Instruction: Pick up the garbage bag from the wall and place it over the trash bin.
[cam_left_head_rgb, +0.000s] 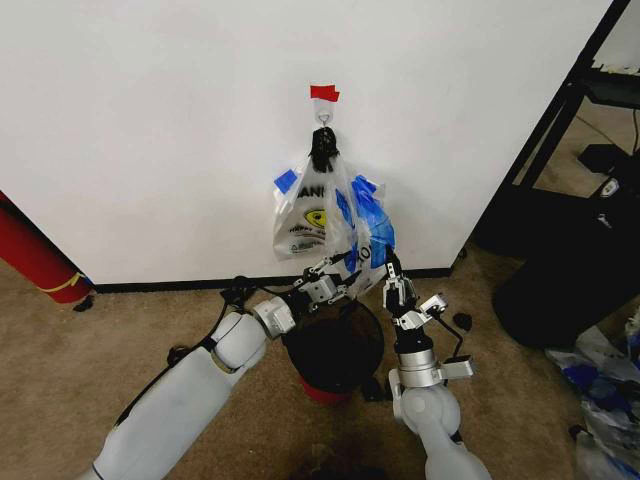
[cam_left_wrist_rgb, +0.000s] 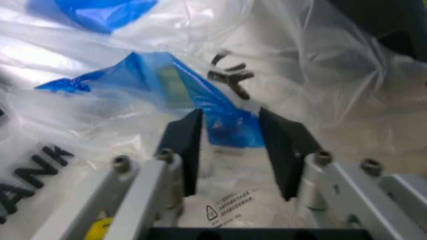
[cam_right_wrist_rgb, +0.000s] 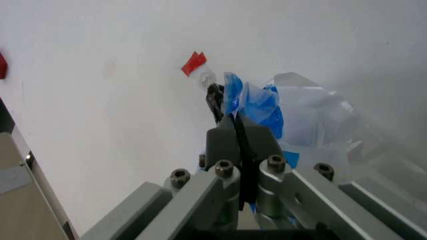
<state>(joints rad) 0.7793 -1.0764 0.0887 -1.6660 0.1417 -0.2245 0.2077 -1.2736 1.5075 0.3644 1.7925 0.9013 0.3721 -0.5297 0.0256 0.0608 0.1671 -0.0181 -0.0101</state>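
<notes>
Over the bin (cam_left_head_rgb: 335, 352), the left gripper (cam_left_wrist_rgb: 230, 150) stands open around a blue patch of the bag (cam_left_head_rgb: 360, 235); the right gripper (cam_right_wrist_rgb: 239, 145) pinches its rim. Behind, a flat bag (cam_left_head_rgb: 303, 215) reading "ANK" hangs on the wall (cam_left_head_rgb: 150, 120) from a black clip (cam_left_head_rgb: 323, 148) under red tape (cam_left_head_rgb: 324, 93).

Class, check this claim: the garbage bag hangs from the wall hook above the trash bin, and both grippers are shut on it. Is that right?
Not quite. In the left wrist view the left gripper is open around the garbage bag's blue patch; the right gripper is shut on it. The bag does hang on the wall above the trash bin.
</notes>
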